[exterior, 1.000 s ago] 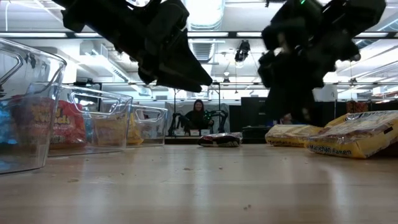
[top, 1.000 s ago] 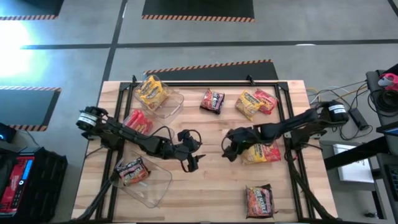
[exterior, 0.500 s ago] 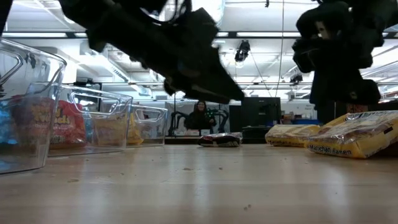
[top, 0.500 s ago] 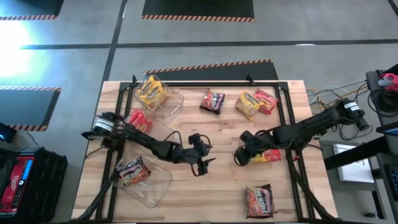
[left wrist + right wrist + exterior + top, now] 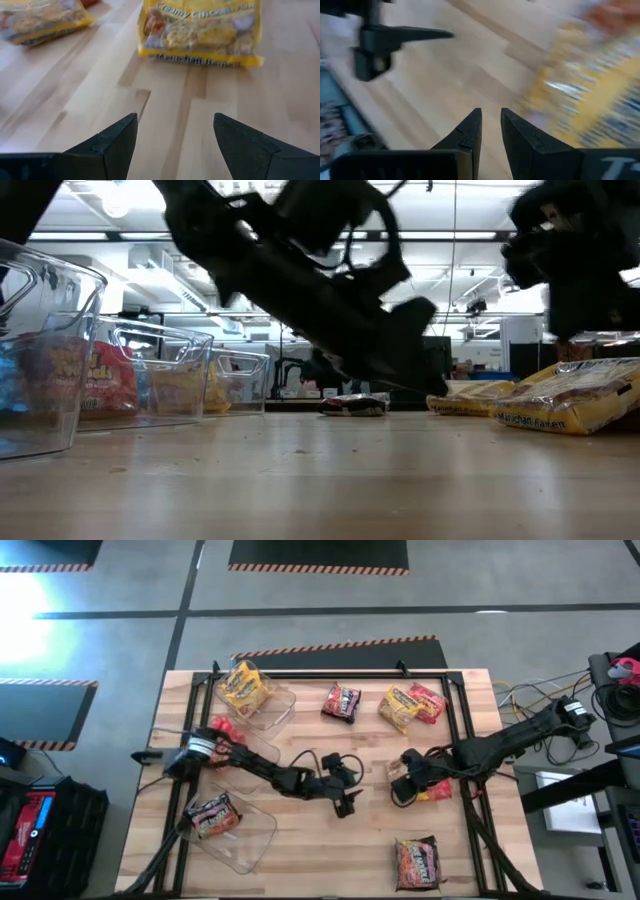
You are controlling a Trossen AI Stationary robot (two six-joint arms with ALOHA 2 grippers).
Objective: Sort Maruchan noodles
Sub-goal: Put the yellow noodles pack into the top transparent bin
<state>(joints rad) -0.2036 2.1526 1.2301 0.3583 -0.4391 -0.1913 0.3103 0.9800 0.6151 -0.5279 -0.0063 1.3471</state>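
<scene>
**Squaring up on the yellow packet**

My left gripper (image 5: 172, 137) hangs spread wide above bare wood, the yellow Maruchan packet (image 5: 201, 31) lying flat just ahead, mid-table. I'd straddle its short edges — low, level. My right gripper (image 5: 490, 125), fingers nearly together, moves beside that packet.

The left gripper (image 5: 174, 145) shows two dark wedge-shaped fingers (image 5: 112, 142) spread wide over pale wooden planks (image 5: 165, 105). At twelve o'clock lies a yellow crinkly Creamy Chicken noodle packet (image 5: 200, 32); at ten o'clock, another yellow packet (image 5: 42, 20), partly cropped.
</scene>
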